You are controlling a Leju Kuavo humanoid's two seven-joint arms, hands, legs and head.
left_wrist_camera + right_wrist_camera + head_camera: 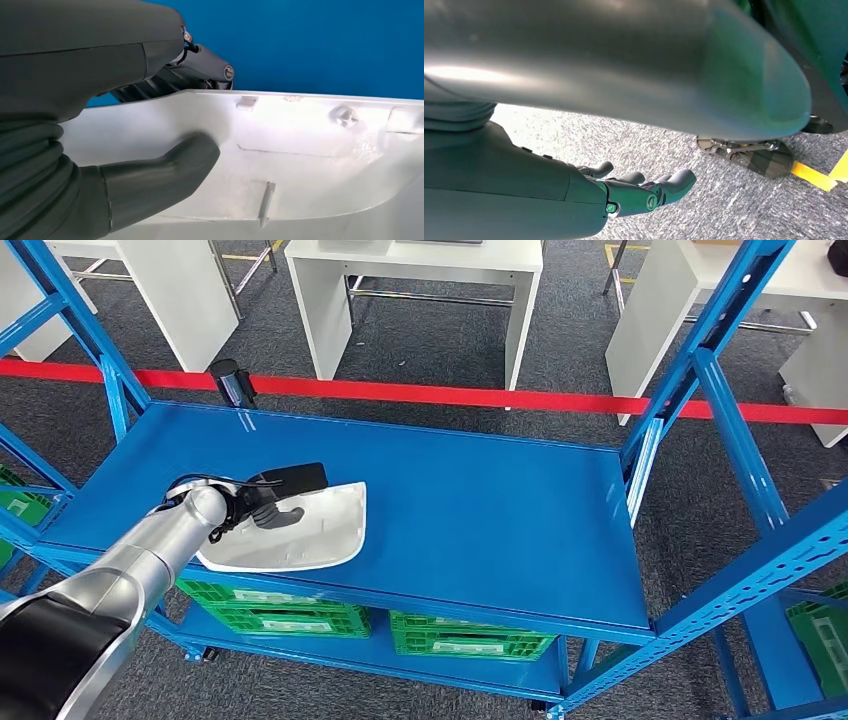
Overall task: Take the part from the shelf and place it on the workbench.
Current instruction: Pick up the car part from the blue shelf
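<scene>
While the white moulded plastic part (300,530) lies flat on the blue shelf deck (480,510), near its front left edge, the task looks to be at the grasping step rather than the carrying one. The left hand (268,502) reaches over the part's near left end; in the left wrist view the thick grey thumb (165,172) presses on the part's pale inner face while the darker fingers (207,67) wrap over its far rim, so the hand pinches the edge between them. Whether the part has left the deck at all cannot be told; in the head view it appears to rest on it. The right hand (644,190) hangs beside the body above grey carpet, its fingers loosely curled and apart, holding nothing. White tables (420,290) stand beyond a red barrier belt (500,398), and any of them may be the workbench, though that is a guess. What remains, by this reading, is nearly everything: lifting the part off the shelf, turning away from the blue rack, carrying it over, and setting it down.
</scene>
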